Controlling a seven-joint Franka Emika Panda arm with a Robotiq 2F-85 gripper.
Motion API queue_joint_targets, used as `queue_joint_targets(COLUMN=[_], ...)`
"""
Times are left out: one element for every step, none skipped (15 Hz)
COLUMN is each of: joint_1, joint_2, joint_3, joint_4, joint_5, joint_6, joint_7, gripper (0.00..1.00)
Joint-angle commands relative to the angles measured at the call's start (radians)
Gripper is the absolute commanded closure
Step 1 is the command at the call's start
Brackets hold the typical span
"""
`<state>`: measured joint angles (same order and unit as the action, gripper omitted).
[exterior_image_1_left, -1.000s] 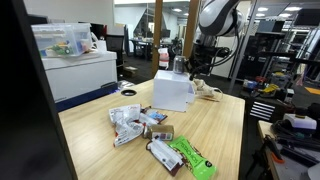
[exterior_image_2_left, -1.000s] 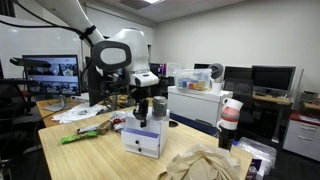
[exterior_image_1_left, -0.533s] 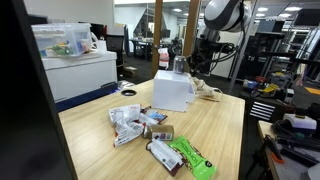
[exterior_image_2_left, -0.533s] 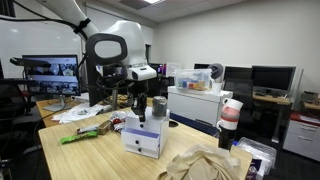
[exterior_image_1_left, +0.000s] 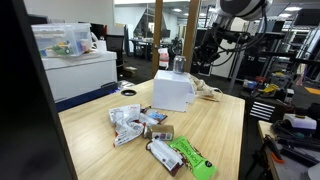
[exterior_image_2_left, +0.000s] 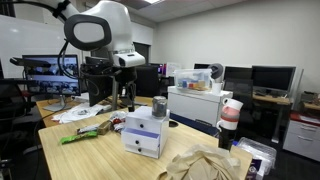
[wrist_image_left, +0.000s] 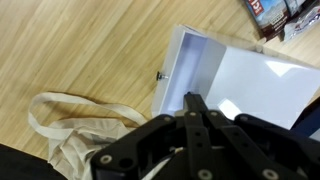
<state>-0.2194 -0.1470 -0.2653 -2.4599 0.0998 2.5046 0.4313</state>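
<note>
A white drawer box (exterior_image_1_left: 172, 92) (exterior_image_2_left: 144, 135) stands on the wooden table, and a small metal cup (exterior_image_1_left: 179, 64) (exterior_image_2_left: 158, 106) sits upright on top of it. My gripper (exterior_image_1_left: 204, 60) (exterior_image_2_left: 125, 97) hangs beside and slightly above the box, apart from the cup, shut with nothing between its fingers. In the wrist view the gripper (wrist_image_left: 192, 98) points down over the near edge of the box (wrist_image_left: 245, 80), jaws pressed together. The cup is not in that view.
A beige cloth bag (wrist_image_left: 70, 128) (exterior_image_2_left: 200, 165) (exterior_image_1_left: 208, 92) lies crumpled next to the box. Snack packets (exterior_image_1_left: 135, 122) and a green packet (exterior_image_1_left: 192, 156) lie on the table. A red and white cup (exterior_image_2_left: 231, 112) and a plastic bin (exterior_image_2_left: 197, 82) stand behind.
The arm has risen and swung away from the cup. The gripper stayed shut. The cup and box have not moved.
</note>
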Motion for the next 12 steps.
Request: queue_joint_targets(joint_1=[-0.014, -0.014, -0.013, -0.012, -0.011, -0.009, -0.008, -0.009, 0.000, 0.005, 0.012, 0.017], joint_2=[-0.118, -0.138, -0.158, -0.174, -0.189, -0.200, -0.207, -0.213, -0.221, -0.227, -0.230, -0.231], joint_3=[0.018, 0.021, 0.024, 0.027, 0.032, 0.035, 0.041, 0.049, 0.053, 0.057, 0.063, 0.067], joint_4=[-0.069, -0.078, -0.084, -0.090, -0.091, -0.091, -0.085, -0.077, -0.067, -0.060, -0.047, -0.034], joint_5=[0.029, 0.030, 0.031, 0.032, 0.033, 0.035, 0.031, 0.022, 0.034, 0.040, 0.049, 0.058], joint_6=[-0.041, -0.051, -0.062, -0.067, -0.067, -0.065, -0.060, -0.059, -0.047, -0.040, -0.030, -0.022], joint_7=[-0.065, -0.072, -0.078, -0.085, -0.092, -0.098, -0.101, -0.103, -0.114, -0.123, -0.128, -0.131], gripper=[1.00, 1.00, 1.00, 1.00, 1.00, 1.00, 1.00, 0.74, 0.72, 0.66, 0.59, 0.53])
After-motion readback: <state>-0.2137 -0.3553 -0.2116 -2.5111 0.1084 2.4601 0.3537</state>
